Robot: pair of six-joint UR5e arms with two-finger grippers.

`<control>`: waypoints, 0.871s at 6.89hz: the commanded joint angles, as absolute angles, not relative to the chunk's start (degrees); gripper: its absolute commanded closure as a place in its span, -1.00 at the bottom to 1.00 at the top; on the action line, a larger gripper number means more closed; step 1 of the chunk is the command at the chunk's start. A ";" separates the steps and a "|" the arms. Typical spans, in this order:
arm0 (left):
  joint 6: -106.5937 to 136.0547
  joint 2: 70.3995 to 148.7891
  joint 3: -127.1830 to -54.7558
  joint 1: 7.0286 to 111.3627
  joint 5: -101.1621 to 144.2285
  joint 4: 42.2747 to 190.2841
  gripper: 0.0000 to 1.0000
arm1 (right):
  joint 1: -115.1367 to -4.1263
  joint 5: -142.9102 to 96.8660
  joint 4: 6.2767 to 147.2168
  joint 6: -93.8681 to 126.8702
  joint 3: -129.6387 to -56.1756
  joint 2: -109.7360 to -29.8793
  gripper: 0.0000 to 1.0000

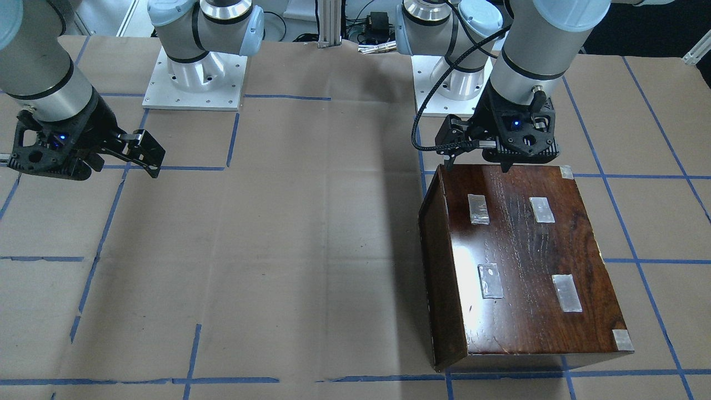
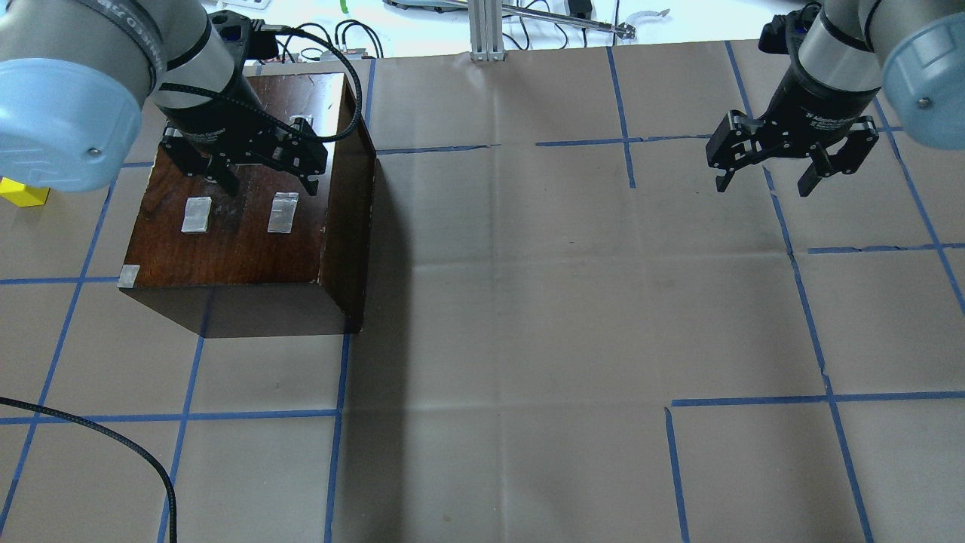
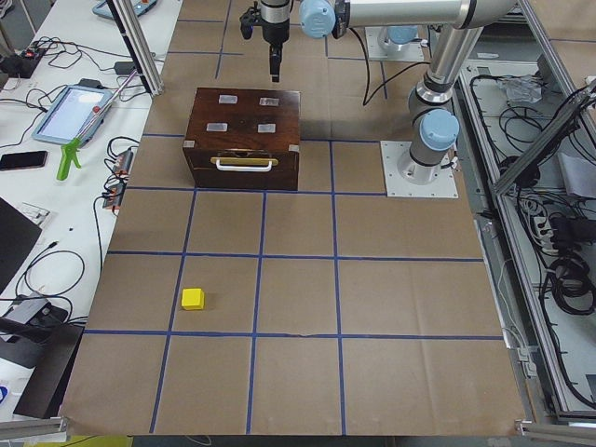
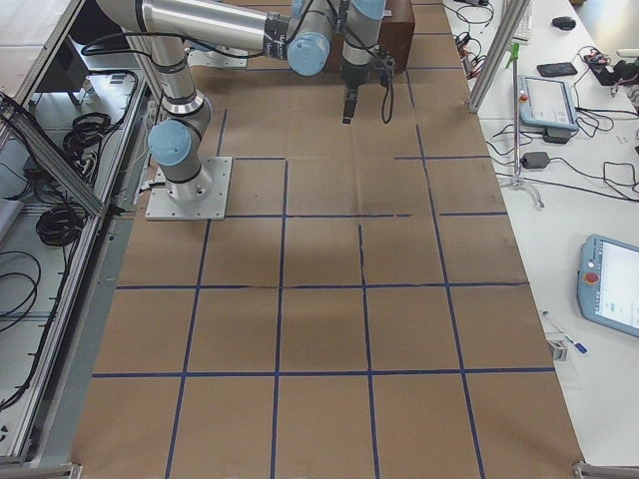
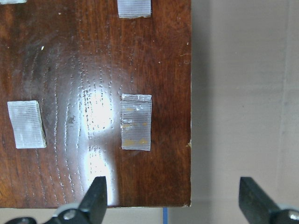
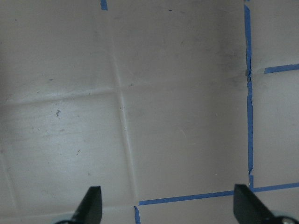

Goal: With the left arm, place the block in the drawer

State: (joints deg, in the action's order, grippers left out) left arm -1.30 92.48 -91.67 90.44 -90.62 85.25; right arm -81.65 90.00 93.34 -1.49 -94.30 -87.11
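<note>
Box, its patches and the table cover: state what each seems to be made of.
Box: wood, it seems, dark-stained and glossy; grain lines and bright glare show on its top.
Patches: probably woven tape, pale grey, matt; a fine grid texture shows.
Table cover: looks like brown paper or thin card, matt, with fold creases.

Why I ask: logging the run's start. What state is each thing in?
drawer: shut in the box front.
block: loose on the table, away from the box.
left gripper: open, empty, above the box's edge.
right gripper: open, empty, over bare table.
</note>
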 commanded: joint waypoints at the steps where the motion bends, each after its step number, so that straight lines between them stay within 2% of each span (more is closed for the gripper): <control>1: -1.32 92.46 -91.67 90.44 -90.62 85.25 -0.95 | -81.65 90.00 93.34 -1.41 -94.31 -87.19 -1.00; 6: -1.76 92.46 -90.62 89.91 -90.62 85.17 -0.97 | -81.65 90.00 93.34 -1.49 -94.31 -87.19 -1.00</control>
